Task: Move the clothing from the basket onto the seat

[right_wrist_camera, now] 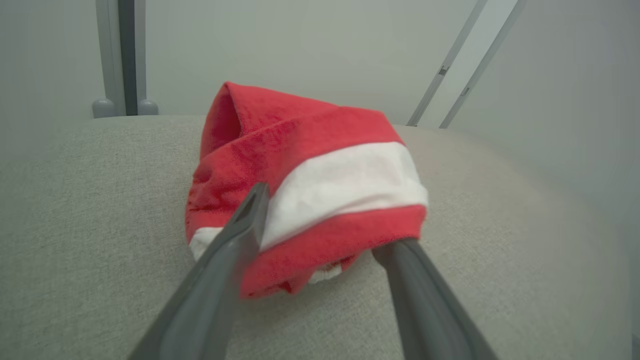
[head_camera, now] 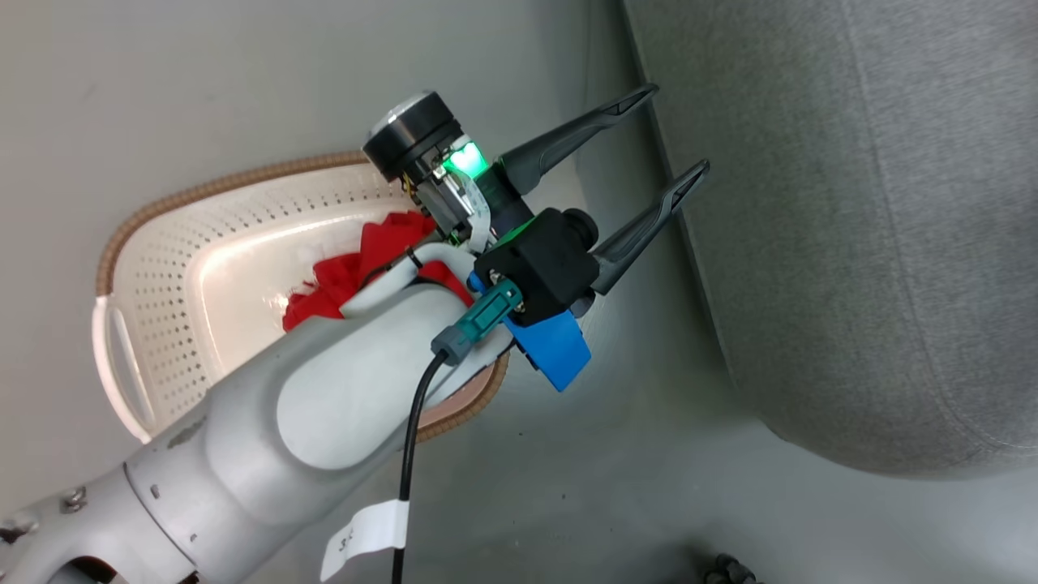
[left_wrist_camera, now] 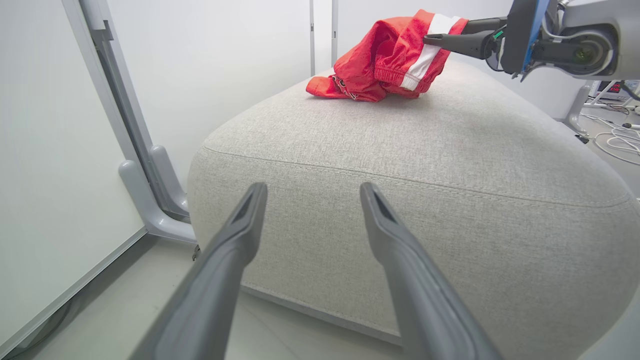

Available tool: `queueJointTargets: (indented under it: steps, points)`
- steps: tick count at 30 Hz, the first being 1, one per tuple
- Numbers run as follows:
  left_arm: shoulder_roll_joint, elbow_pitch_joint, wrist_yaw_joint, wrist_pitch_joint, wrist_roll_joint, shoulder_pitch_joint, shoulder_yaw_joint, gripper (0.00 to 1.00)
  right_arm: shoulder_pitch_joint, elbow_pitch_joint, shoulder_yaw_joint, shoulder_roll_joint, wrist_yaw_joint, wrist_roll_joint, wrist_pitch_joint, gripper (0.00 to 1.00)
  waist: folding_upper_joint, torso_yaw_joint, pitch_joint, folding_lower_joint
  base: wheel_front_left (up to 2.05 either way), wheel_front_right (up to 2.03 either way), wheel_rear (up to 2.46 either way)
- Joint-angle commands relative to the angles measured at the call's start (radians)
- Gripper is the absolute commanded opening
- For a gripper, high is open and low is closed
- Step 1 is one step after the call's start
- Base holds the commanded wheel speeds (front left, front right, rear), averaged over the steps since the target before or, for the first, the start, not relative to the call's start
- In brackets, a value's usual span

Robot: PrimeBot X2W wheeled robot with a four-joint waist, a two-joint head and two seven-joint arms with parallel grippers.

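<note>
Clothing's striped garment [right_wrist_camera: 310, 200] is lying on the seat [right_wrist_camera: 100, 225], loose between the wide-spread fingers of the right pincer [right_wrist_camera: 324, 219]. At the seat's 9 o'clock, the left forearm [head_camera: 340, 397] is partly covering the basket [head_camera: 178, 268] and its red garment [head_camera: 332, 280], with the left pincer [head_camera: 675, 128] gaping empty.

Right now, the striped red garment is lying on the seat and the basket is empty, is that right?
Not quite. The striped red garment does lie on the seat, but the basket is not empty: the head view shows a second red garment inside it.
</note>
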Motion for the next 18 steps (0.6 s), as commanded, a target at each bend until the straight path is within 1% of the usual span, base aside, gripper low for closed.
queueJointTargets:
  steps: [1, 6, 10, 13, 18]
  points:
    - [-0.007, 0.006, 0.007, -0.007, -0.008, 0.017, 0.007, 1.0, 0.051, -0.02, -0.002, 0.016, 0.0, -0.011, -0.004, 1.0, 0.0, -0.003, -0.044, -0.0001, 0.0, 0.0, 0.0]
    - [-0.022, 0.029, 0.016, -0.017, -0.029, 0.08, 0.031, 1.0, 0.176, -0.083, -0.004, 0.043, 0.0, -0.041, -0.004, 1.0, 0.0, -0.008, -0.15, -0.0001, 0.0, 0.0, 0.0]
    - [-0.028, 0.018, 0.029, -0.018, -0.042, 0.149, 0.087, 1.0, 0.245, -0.144, 0.018, 0.056, 0.0, -0.063, -0.004, 1.0, 0.0, -0.008, -0.241, -0.0001, 0.0, 0.0, 0.0]
    - [-0.029, 0.005, 0.039, -0.018, -0.036, 0.21, 0.14, 1.0, 0.278, -0.188, 0.054, 0.059, 0.0, -0.064, -0.004, 1.0, 0.0, 0.002, -0.302, -0.0001, 0.0, 0.0, 0.0]
    - [-0.035, -0.012, 0.052, -0.018, -0.019, 0.3, 0.248, 1.0, 0.307, -0.236, 0.153, 0.048, 0.0, -0.046, -0.004, 1.0, 0.0, 0.036, -0.382, -0.0001, 0.0, 0.0, 0.0]
